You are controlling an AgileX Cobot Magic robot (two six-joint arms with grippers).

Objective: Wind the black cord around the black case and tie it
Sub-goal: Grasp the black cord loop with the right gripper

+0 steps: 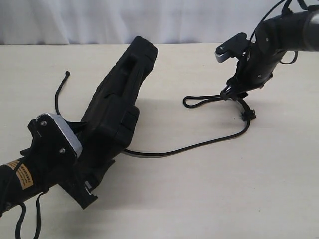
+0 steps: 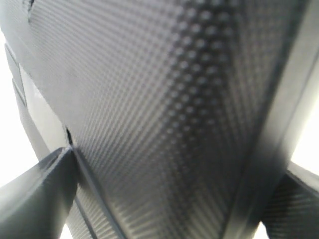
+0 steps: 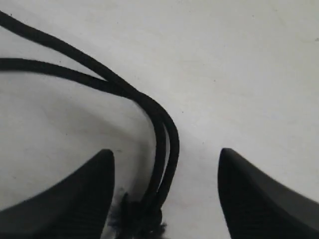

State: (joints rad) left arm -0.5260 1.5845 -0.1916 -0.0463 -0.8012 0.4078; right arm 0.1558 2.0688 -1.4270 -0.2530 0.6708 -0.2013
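Near-left table (image 1: 199, 204) corner: I see left gripper (image 1: 87, 172) clamped on black case (image 1: 122, 94), angled toward far edge. Black cord (image 1: 199, 144) trails toward right gripper (image 1: 234, 92), near far-right corner. Left wrist: case fills view. Right wrist: fingers (image 3: 75, 194) apart, frayed knot (image 3: 134, 219) between them.

black case (image 1: 117, 107): matte, dotted texture, diagonal left of centre, handle slot at far end | black cord (image 1: 199, 145): runs from under case, curves right to frayed knot and narrow loop; knobbed tip left of case

Left gripper (image 1: 87, 174) clamped, right gripper (image 3: 164, 199) spread
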